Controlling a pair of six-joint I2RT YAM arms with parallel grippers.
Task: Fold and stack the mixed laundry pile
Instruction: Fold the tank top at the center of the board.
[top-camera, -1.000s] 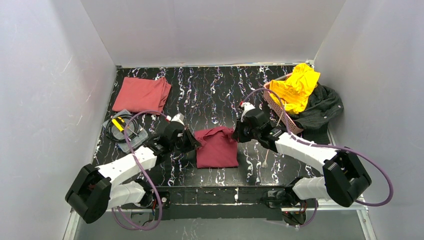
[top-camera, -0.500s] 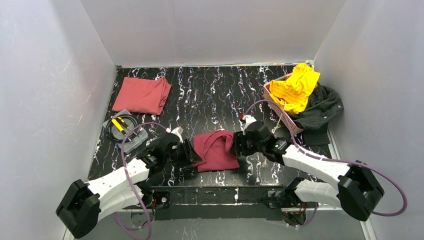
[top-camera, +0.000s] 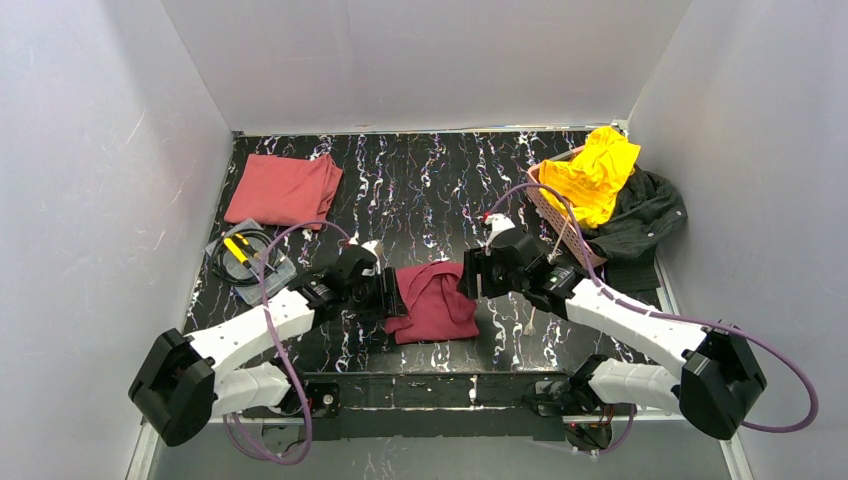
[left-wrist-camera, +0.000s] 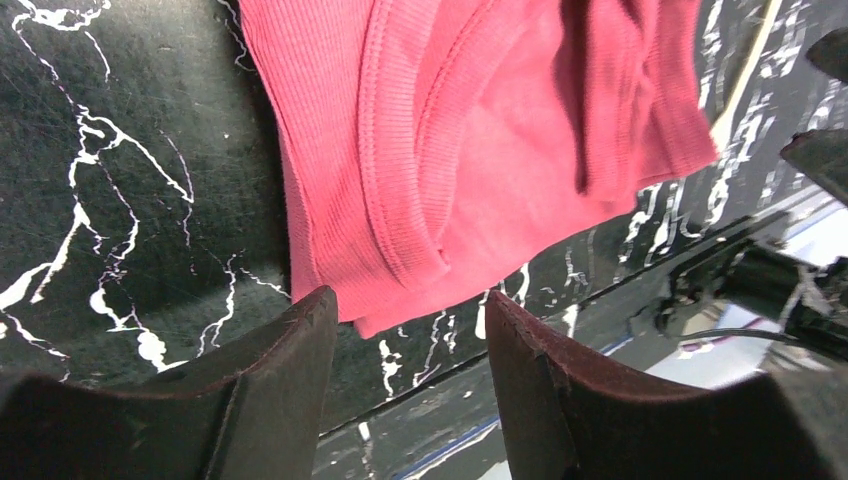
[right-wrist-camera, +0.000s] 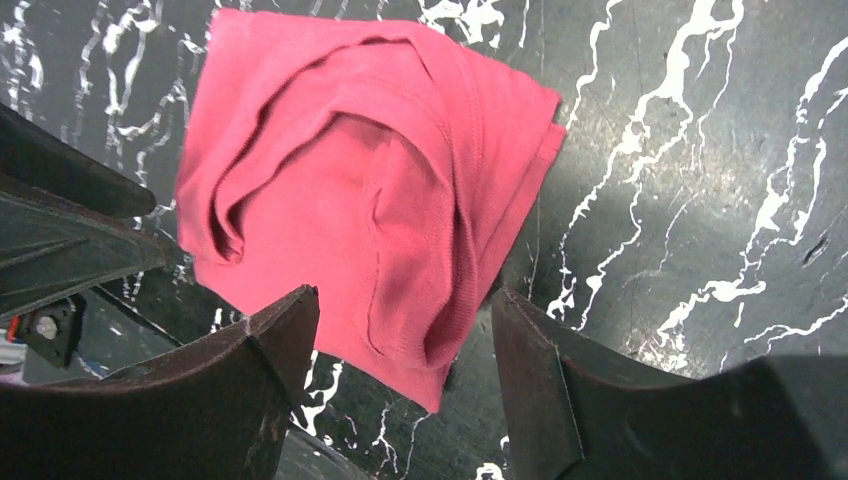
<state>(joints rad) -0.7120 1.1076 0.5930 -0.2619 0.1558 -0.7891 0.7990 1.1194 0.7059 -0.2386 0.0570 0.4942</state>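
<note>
Maroon garment, place: we see the dark maroon garment (top-camera: 432, 302) on the black marbled table (top-camera: 420, 180), in the near middle, between the two grippers.
Maroon garment, axis: it is roughly a rectangle, only a little longer than wide. We read its long axis as running near to far, with the near end swung slightly toward the right arm.
Maroon garment, lie: it is folded but not flat. The top layer humps up in a curved ridge, and ribbed, seamed edges face the left arm.
Left gripper (top-camera: 388, 292): the jaws are apart with nothing pinched, low at the garment's left edge.
Right gripper (top-camera: 468, 278): the jaws are wide apart and hold nothing, at the garment's far right corner.
Near edge: the garment's near side lies close to the table's front edge, so we find little room there.
Open room: a broad bare stretch of table runs from the garment to the back wall.
Left side: the salmon-red garment (top-camera: 283, 189) lies folded in the far left corner. A clear tray (top-camera: 248, 260) of cables sits nearer, by the left wall.
Right side: the yellow garment (top-camera: 592, 175) drapes over the pink basket (top-camera: 556, 222). The charcoal-black garment (top-camera: 645, 215) is crumpled against the right wall.
Cord: a cream cord (left-wrist-camera: 745, 60) lies just right of the maroon garment.
Bounds: white walls (top-camera: 420, 60) close three sides.
</note>
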